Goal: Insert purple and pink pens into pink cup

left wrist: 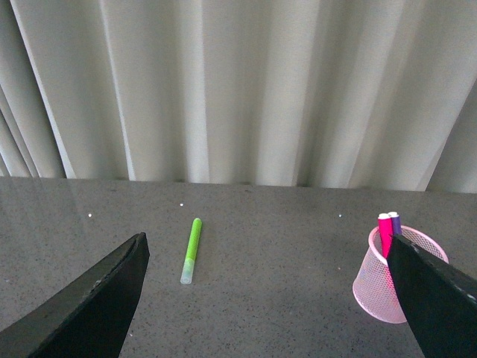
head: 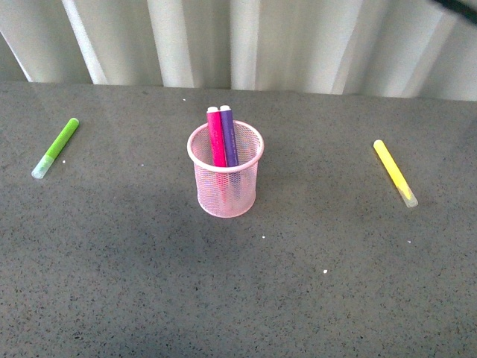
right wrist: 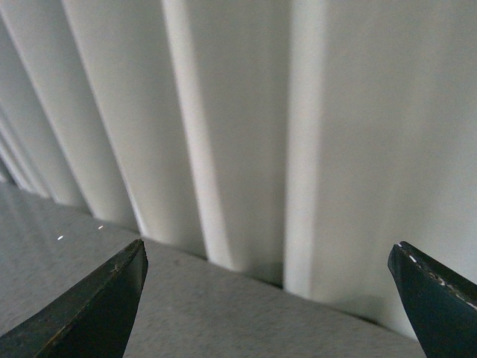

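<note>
The pink cup (head: 225, 179) stands upright mid-table. The pink pen (head: 216, 136) and the purple pen (head: 229, 134) stand inside it side by side, leaning on the far rim, tops above it. In the left wrist view the cup (left wrist: 378, 285) with the pink pen (left wrist: 385, 231) and purple pen (left wrist: 395, 221) is partly behind one finger. My left gripper (left wrist: 272, 298) is open and empty, above the table between the green marker and the cup. My right gripper (right wrist: 268, 298) is open and empty, facing the curtain. Only part of the right gripper shows in the front view, at the top right corner.
A lime-green marker (head: 57, 147) lies far left of the cup, also in the left wrist view (left wrist: 191, 250). A yellow marker (head: 394, 172) lies to the right. A white pleated curtain (head: 246, 41) hangs along the grey table's (head: 238, 298) far edge.
</note>
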